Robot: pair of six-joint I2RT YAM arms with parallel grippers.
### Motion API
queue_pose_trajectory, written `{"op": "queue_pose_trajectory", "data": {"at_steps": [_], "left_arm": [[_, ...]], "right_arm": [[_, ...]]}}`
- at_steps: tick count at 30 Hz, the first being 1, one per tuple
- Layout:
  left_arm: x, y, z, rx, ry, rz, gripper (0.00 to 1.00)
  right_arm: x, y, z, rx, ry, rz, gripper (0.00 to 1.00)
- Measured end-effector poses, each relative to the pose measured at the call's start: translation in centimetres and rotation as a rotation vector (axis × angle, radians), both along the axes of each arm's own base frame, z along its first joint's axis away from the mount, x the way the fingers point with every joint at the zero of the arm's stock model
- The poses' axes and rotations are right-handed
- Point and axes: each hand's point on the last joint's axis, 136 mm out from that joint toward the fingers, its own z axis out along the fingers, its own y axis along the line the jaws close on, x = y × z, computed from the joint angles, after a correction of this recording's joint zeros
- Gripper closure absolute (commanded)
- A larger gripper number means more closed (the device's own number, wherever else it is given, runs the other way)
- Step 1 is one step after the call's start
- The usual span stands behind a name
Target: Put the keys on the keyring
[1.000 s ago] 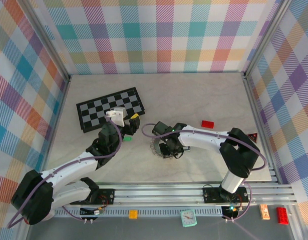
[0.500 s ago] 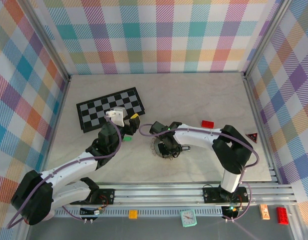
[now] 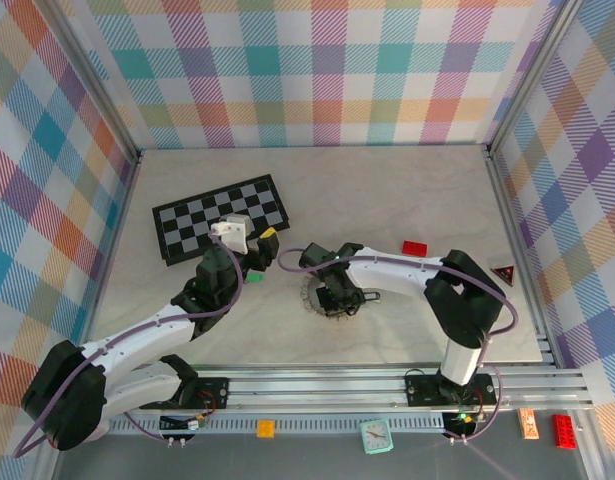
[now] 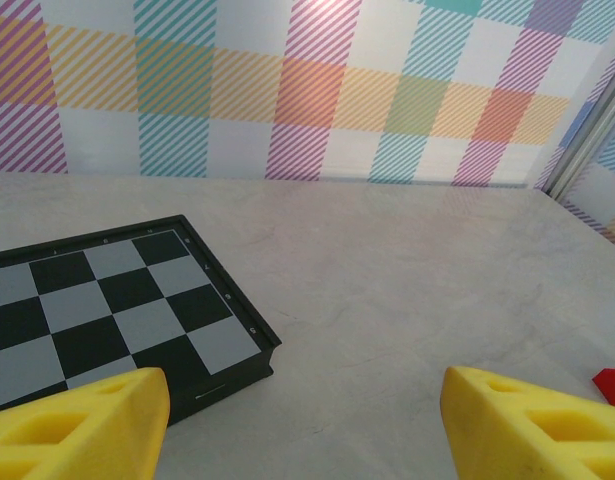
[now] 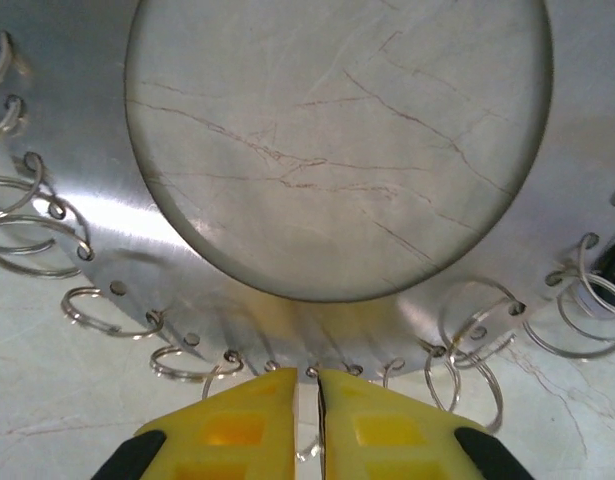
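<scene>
From above, the left gripper [image 3: 253,233] hangs over the near right corner of the chessboard [image 3: 219,216]. The green key [image 3: 254,279] lies on the table [image 3: 387,190] just beside that arm's wrist. The right gripper [image 3: 336,296] reaches down onto the keyring [image 3: 307,297] and hides most of it. A red brick [image 3: 415,248] lies near, to the right.

In the left wrist view, the yellow fingers [image 4: 77,425] stand wide apart, holding nothing. The chessboard [image 4: 107,310] lies ahead on the left, and a red piece [image 4: 613,385] sits at the right edge.

In the right wrist view, the keyring [image 5: 77,150] lies flat, with small wire loops [image 5: 477,330] through holes in its rim. The right gripper [image 5: 307,420] meets that rim with its fingers nearly together. A loop runs into the slit, but I cannot tell whether it is clamped.
</scene>
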Motion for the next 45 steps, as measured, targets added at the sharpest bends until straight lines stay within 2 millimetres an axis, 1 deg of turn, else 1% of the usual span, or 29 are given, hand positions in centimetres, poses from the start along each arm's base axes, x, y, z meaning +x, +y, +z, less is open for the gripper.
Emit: {"op": "queue_pose_trajectory", "data": {"at_steps": [4, 7, 9, 13, 15, 22, 27, 45], "left_arm": [[0.0, 0.0, 0.0, 0.000, 0.000, 0.000, 0.29], [0.0, 0.0, 0.0, 0.000, 0.000, 0.000, 0.29], [0.0, 0.0, 0.0, 0.000, 0.000, 0.000, 0.29], [0.0, 0.0, 0.0, 0.000, 0.000, 0.000, 0.29], [0.0, 0.0, 0.0, 0.000, 0.000, 0.000, 0.29], [-0.1, 0.1, 0.3, -0.005, -0.008, 0.000, 0.29], [-0.2, 0.1, 0.1, -0.003, -0.005, 0.000, 0.29], [-0.2, 0.1, 0.1, -0.003, -0.005, 0.000, 0.29]], "right_arm": [[-0.2, 0.1, 2.2, 0.065, -0.033, -0.031, 0.79], [-1.2, -0.3, 3.1, 0.122, -0.037, -0.072, 0.79], [-2.2, -0.6, 2.8, 0.144, -0.021, -0.101, 0.79], [-3.9, -0.9, 1.1, 0.156, 0.025, -0.159, 0.79], [-4.3, -1.0, 0.5, 0.162, 0.039, -0.186, 0.79], [-3.7, 0.1, 0.0, 0.218, 0.028, -0.253, 0.77], [-3.3, 0.4, -0.4, 0.230, 0.014, -0.282, 0.78], [-3.0, -0.1, -0.8, 0.206, -0.004, -0.312, 0.77]]}}
